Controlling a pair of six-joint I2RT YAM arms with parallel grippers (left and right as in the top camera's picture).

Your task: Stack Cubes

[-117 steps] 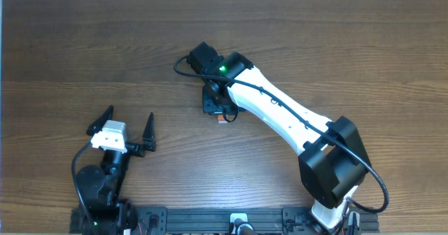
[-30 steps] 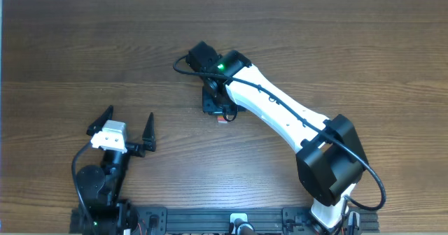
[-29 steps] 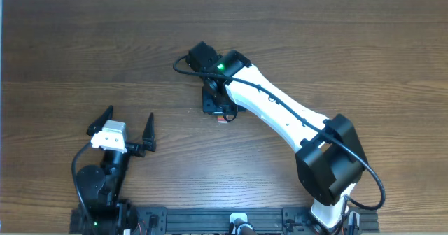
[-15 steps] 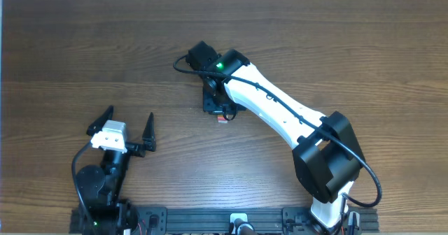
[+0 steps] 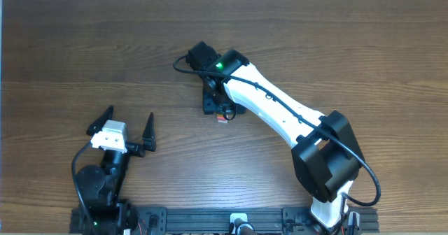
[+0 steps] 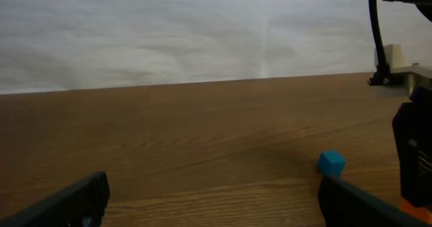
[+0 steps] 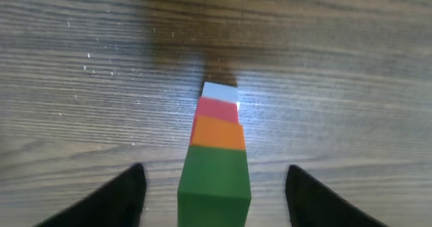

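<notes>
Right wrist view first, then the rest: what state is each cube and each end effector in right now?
Green cube: topmost of four stacked, ungripped.
Orange cube: stacked, under green.
Red cube: stacked, under orange.
White cube: lowest, on the table.
Blue cube: loose on the table, unstacked.
Right end effector: open, straddling the green cube, clear of it.
Left end effector: open, empty.

You've got 4 cubes stacked upright: green cube (image 7: 214, 175) on top, then orange cube (image 7: 218, 133), red cube (image 7: 217, 109), white cube (image 7: 220, 91) at btm. Blue cube (image 6: 331, 163) sits alone, apart from the stack.
</notes>
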